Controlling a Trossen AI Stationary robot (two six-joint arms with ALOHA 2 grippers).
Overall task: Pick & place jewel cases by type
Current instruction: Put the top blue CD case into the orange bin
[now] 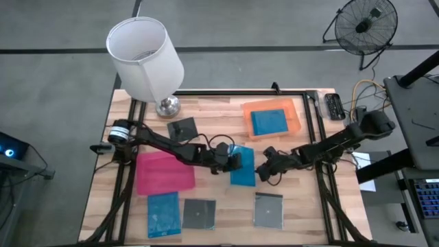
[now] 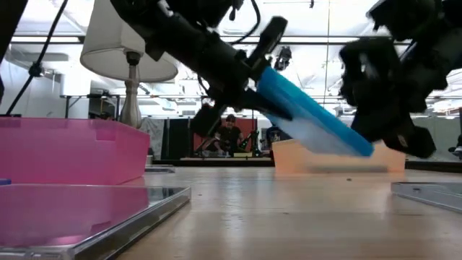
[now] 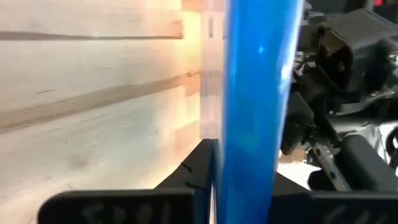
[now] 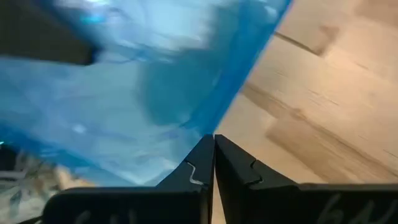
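**Blue case in mid-air, both grippers on it at table centre**

Nearest, a blue case [image 1: 163, 213] and two dark cases [image 1: 199, 213] [image 1: 268, 209] lie flat along the near edge. Above mid-table the held blue jewel case [image 1: 242, 167] hangs tilted: left gripper [image 1: 228, 159] clamps its raised edge, right gripper [image 1: 263, 169] pinches the lower edge, both arms reaching low and inward. Likely light, stiff, slick, crack-prone, so grip the rim. Farther off, another blue one [image 1: 269, 122] sits in the orange tray [image 1: 295, 115].
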